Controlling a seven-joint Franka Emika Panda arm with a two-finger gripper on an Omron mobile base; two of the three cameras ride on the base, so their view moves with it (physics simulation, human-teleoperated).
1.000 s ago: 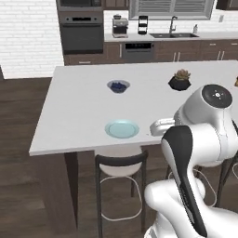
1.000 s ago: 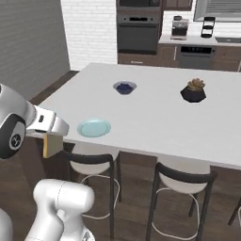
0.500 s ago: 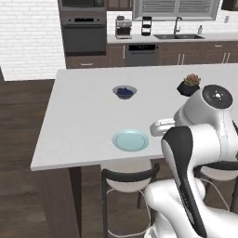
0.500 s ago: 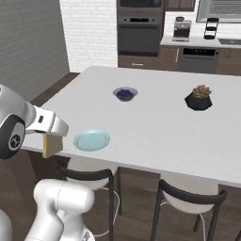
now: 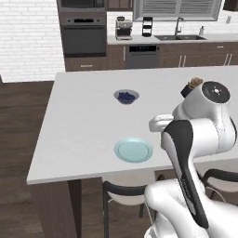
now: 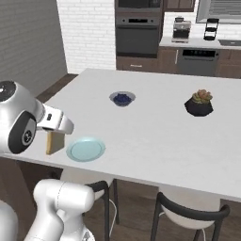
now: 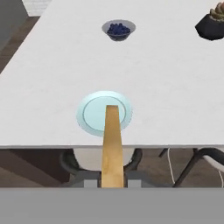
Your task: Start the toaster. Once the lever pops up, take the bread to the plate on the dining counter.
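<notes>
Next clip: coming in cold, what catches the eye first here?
The bread, a tan slice held edge-on in the shut gripper, hangs at the near edge of the dining counter, lined up with the plate in the hand view. That pale blue-green plate sits bare near the counter's front edge. Farther back are a pale grey bowl of dark-blue berries and a small potted plant.

The counter (image 5: 83,116) top is a smooth, matt, stone-like pale slab on a dark wood base. The plate (image 5: 134,150) looks glazed and slightly glossy; the bread (image 7: 113,148) is matt golden-tan.
</notes>
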